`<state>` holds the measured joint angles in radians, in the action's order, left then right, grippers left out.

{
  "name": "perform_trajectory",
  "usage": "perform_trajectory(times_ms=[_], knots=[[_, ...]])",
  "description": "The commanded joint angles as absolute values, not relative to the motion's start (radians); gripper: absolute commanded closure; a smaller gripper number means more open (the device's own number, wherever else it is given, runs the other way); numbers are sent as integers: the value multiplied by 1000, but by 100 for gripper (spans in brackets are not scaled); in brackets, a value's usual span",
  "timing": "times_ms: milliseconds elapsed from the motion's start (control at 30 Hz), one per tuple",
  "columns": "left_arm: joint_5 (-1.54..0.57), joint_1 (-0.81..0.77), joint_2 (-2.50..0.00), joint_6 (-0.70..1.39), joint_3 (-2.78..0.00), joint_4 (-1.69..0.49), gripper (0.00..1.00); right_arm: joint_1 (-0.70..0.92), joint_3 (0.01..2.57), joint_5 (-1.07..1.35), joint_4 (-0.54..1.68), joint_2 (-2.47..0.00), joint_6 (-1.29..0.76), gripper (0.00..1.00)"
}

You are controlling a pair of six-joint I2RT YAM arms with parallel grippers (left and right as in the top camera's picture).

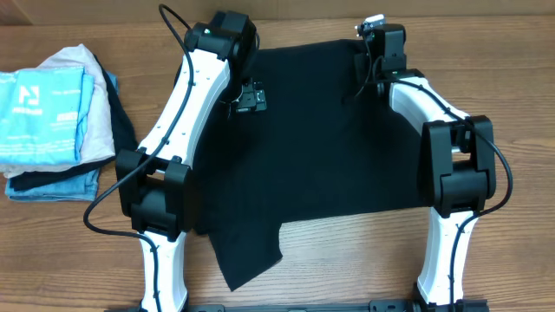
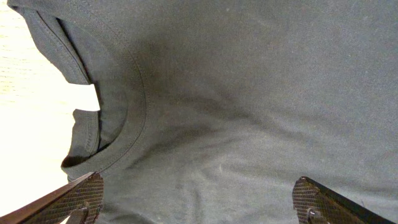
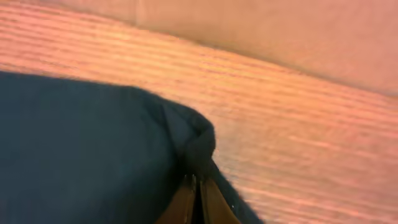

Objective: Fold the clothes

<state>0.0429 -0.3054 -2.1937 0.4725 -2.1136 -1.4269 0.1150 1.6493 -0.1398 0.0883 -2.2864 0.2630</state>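
Observation:
A black T-shirt [image 1: 321, 139] lies spread on the wooden table, one sleeve reaching toward the front edge. My left gripper [image 1: 247, 100] hovers open over the shirt's left side; in the left wrist view its fingers [image 2: 199, 202] straddle flat cloth just beside the collar [image 2: 124, 124]. My right gripper [image 1: 364, 61] is at the shirt's far right corner. In the right wrist view its fingers [image 3: 198, 186] are shut on a bunched fold of the black cloth [image 3: 193, 140].
A stack of folded clothes [image 1: 52, 121] lies at the left edge, a light blue one with white print on top. Bare wood shows beyond the shirt in the right wrist view [image 3: 298, 124].

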Motion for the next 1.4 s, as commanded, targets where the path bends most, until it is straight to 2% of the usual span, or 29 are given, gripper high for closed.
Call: perform_trajectory(times_ms=[0,167,267,300,333,433,500,600,700,800,900,933,1067,1133,1233,1367], knots=[[62,-302,-2179,479,-2109,-1427,0,86,1675,-157,57,-2268,323,96],[62,-302,-2179,479,-2109,-1428,0,23,1675,-127,-35,-2316,323,96],[62,-302,-2179,479,-2109,-1427,0,-9,1675,-17,-98,-2350,306,77],[62,-302,-2179,479,-2109,-1427,0,-12,1675,-26,-140,-2368,306,67],[62,-302,-2179,479,-2109,-1427,0,-15,1675,-34,-179,-2384,302,40],[62,-302,-2179,479,-2109,-1427,0,-33,1676,-74,-311,-2407,204,29],[62,-302,-2179,479,-2109,-1428,0,-40,1699,-147,-326,-2394,174,16],[62,-302,-2179,479,-2109,-1427,0,-41,1736,-226,-162,-2297,134,12],[62,-302,-2179,479,-2109,-1427,0,-71,1761,-181,221,-2091,-10,2],[62,-302,-2179,479,-2109,-1427,0,-133,1761,-41,550,-1852,-75,0],[59,-302,-2179,479,-2109,-1423,0,-205,1761,56,777,-1708,-165,0],[59,-302,-2179,480,-2109,-1394,0,-260,1761,92,931,-1652,-202,0],[23,-302,-2179,443,-2109,-1356,0,-390,1736,173,1302,-1623,-213,0],[-104,-302,-2179,389,-2109,-1355,0,-426,1670,173,1392,-1623,-213,0],[-128,-302,-2179,389,-2109,-1355,0,-440,1515,175,1416,-1623,-215,1],[-126,-302,-2179,389,-2109,-1353,0,-433,1189,176,1209,-1623,-292,5]])
